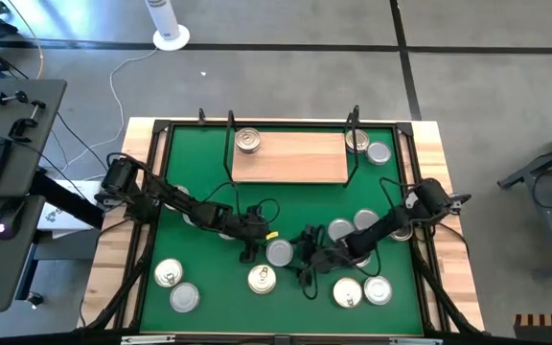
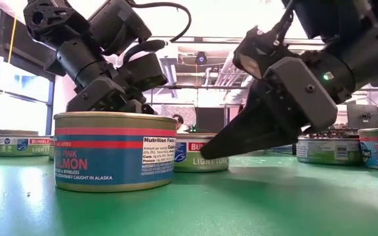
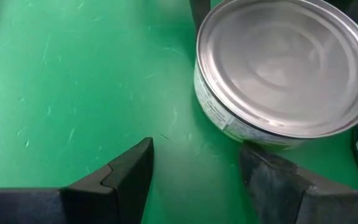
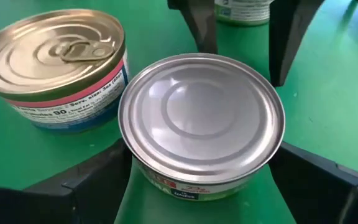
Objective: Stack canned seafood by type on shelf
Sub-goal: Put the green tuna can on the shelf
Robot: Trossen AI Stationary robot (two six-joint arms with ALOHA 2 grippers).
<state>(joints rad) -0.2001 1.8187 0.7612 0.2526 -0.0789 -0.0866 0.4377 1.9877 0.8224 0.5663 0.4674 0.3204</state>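
A plain silver-lidded tin stands on the green mat between the open fingers of my right gripper, which flank it without clear touch; in the high view this tin lies between both grippers. My left gripper is open, low over the mat just on the tin's far-left side, touching nothing. A gold pull-tab tin with a pink label stands right beside it. The wooden shelf at the far side carries one gold tin. Other tins rest on the mat.
Two tins sit on the mat right of the shelf, a pair near left, a pair near right, and several beside the right arm. Black shelf uprights rise at its ends. A raised frame edges the mat.
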